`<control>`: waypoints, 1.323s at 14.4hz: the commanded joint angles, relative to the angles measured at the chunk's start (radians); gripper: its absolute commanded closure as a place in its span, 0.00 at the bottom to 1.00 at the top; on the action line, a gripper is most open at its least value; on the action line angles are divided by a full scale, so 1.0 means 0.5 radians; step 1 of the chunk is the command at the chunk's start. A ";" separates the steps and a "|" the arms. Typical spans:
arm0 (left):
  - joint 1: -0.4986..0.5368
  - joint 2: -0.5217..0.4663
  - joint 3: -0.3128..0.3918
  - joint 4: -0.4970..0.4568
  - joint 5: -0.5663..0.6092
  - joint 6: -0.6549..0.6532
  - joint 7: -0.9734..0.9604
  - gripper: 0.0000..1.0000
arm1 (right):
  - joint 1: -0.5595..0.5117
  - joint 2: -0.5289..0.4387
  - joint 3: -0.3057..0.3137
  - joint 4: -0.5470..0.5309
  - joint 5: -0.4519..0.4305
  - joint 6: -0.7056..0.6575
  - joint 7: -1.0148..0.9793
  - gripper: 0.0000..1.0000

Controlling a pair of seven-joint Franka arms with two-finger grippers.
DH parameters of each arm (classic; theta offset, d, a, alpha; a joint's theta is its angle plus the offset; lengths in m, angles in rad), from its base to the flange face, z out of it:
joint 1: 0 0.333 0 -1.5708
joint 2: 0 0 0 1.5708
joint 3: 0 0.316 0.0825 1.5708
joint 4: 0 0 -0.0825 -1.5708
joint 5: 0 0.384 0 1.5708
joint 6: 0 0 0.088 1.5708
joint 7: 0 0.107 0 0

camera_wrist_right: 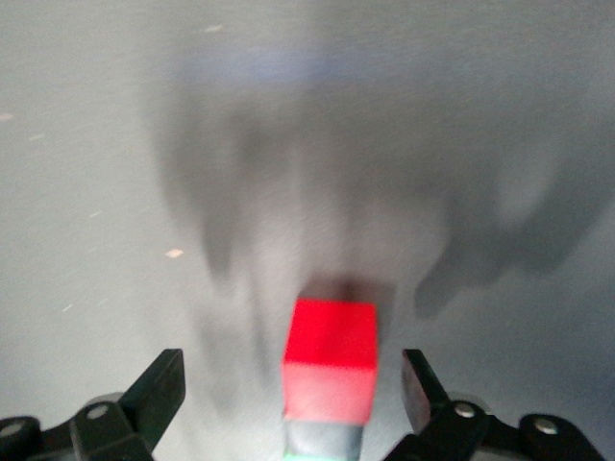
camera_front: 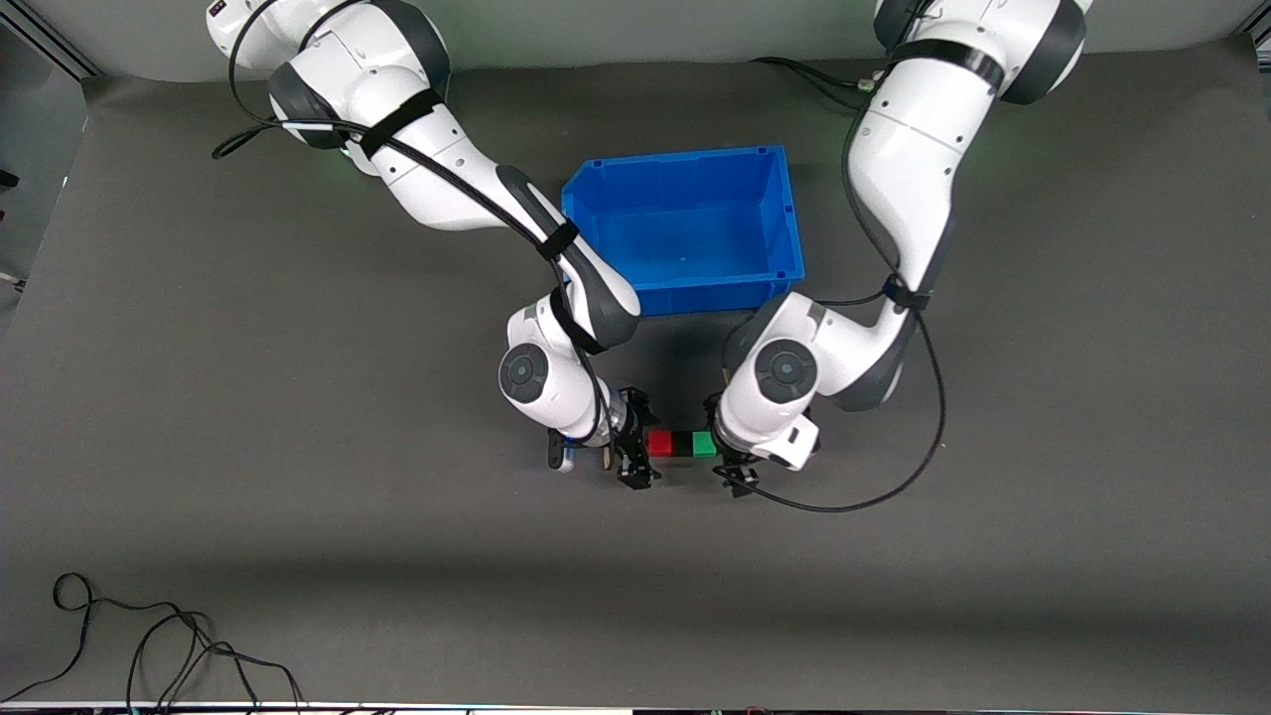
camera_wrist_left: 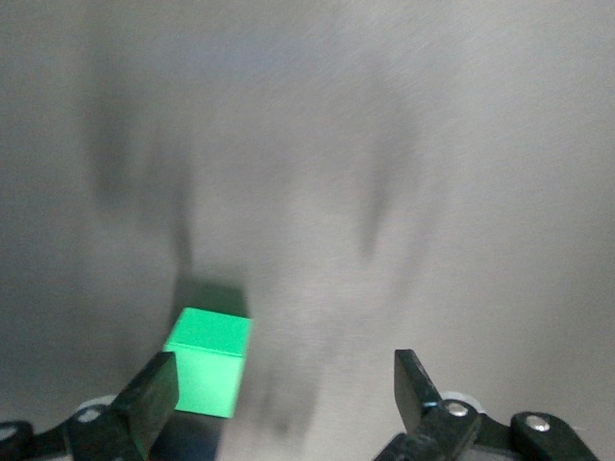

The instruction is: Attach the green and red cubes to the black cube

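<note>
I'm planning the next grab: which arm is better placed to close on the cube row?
Right, probably. The red cube, joined to the black cube, sits between the open fingers of the right gripper. The left gripper is open too, but the green cube lies off beside one finger.

I see a matt grey table (camera_front: 298, 497), a glossy plastic bin (camera_front: 695, 288), and smooth matt-faced cubes.

Dark grey table mat (camera_front: 248, 447) — black cables (camera_front: 149, 645) trail along its nearest edge.
</note>
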 commanded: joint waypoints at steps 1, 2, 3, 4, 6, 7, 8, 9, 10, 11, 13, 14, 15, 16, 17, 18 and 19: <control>0.158 -0.229 -0.013 -0.068 0.018 -0.236 0.227 0.00 | -0.007 -0.169 -0.104 0.040 -0.060 -0.303 0.058 0.00; 0.210 -0.324 -0.019 -0.086 0.015 -0.377 0.292 0.00 | -0.010 -0.246 -0.147 0.052 -0.060 -0.453 0.043 0.00; 0.250 -0.407 -0.019 -0.101 0.015 -0.512 0.348 0.00 | -0.016 -0.325 -0.193 0.064 -0.060 -0.628 0.030 0.00; 0.281 -0.478 -0.016 -0.111 0.018 -0.614 0.442 0.00 | -0.044 -0.399 -0.233 0.067 -0.054 -0.775 0.012 0.00; 0.388 -0.622 -0.013 -0.187 0.015 -0.689 0.767 0.00 | -0.148 -0.543 -0.248 0.074 -0.057 -0.981 0.003 0.00; 0.431 -0.707 -0.013 -0.260 0.015 -0.695 0.914 0.00 | -0.224 -0.635 -0.245 0.074 -0.051 -1.113 -0.076 0.00; 0.456 -0.766 -0.004 -0.316 0.018 -0.707 1.007 0.00 | -0.280 -0.715 -0.245 0.071 -0.045 -1.260 -0.214 0.00; 0.517 -0.791 -0.004 -0.328 0.030 -0.756 1.047 0.00 | -0.338 -0.804 -0.248 0.071 -0.045 -1.377 -0.331 0.00; 0.566 -0.803 -0.004 -0.322 0.045 -0.799 1.093 0.00 | -0.387 -0.887 -0.251 0.061 -0.051 -1.487 -0.426 0.00; 0.585 -0.822 -0.004 -0.322 0.082 -0.833 1.249 0.00 | -0.460 -0.955 -0.251 0.067 -0.057 -1.619 -0.539 0.00; 0.661 -0.874 -0.001 -0.325 0.125 -0.958 1.610 0.00 | -0.583 -1.086 -0.254 0.064 -0.063 -1.898 -0.836 0.00; 0.677 -0.938 -0.004 -0.368 0.213 -0.998 1.901 0.00 | -0.642 -1.154 -0.261 0.061 -0.084 -2.018 -0.999 0.00; 0.686 -1.005 0.005 -0.426 0.242 -1.023 2.210 0.00 | -0.697 -1.206 -0.288 0.064 -0.118 -2.128 -1.149 0.00; 0.756 -1.082 0.014 -0.475 0.242 -1.050 2.441 0.00 | -0.737 -1.255 -0.309 0.064 -0.149 -2.230 -1.315 0.00; 0.817 -1.156 0.011 -0.543 0.242 -1.063 2.604 0.00 | -0.771 -1.304 -0.334 0.064 -0.186 -2.313 -1.496 0.00; 0.870 -1.235 0.014 -0.622 0.239 -1.063 2.776 0.00 | -0.780 -1.354 -0.368 0.061 -0.253 -2.387 -1.701 0.00; 0.934 -1.297 0.014 -0.699 0.239 -1.069 2.978 0.00 | -0.777 -1.390 -0.404 0.058 -0.338 -2.454 -1.922 0.00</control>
